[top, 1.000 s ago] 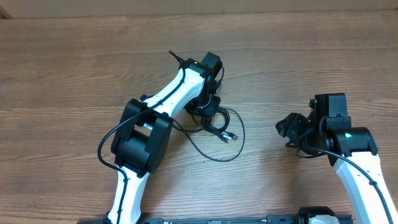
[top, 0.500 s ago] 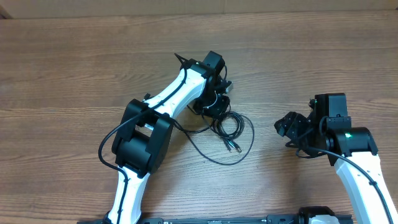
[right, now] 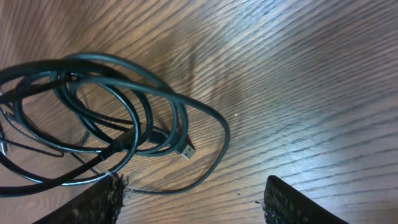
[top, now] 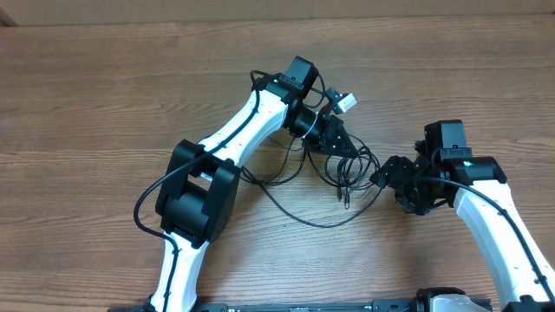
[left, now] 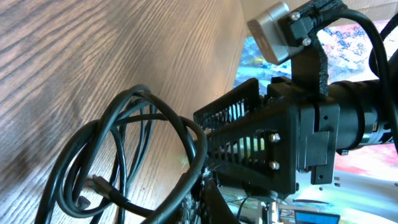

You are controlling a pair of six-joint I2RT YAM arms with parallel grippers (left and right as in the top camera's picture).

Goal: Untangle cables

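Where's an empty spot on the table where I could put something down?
Bare wood on the table left of the left arm and along the far edge, plus the far right corner behind the right arm. It's crowded in the middle: the left gripper holds the cables, and the open right gripper is close beside them.

Cables (top: 347,165): plain black, two plug tips (right: 185,150) silver. Table (top: 104,104) beneath the cables: mid-brown wood with darker streaked grain. Left arm (top: 247,121) and right arm (top: 494,217) either side of the cables: white shells, black joints, black left gripper (top: 341,143) and right gripper (top: 386,173), green light (top: 469,161) on the right arm.
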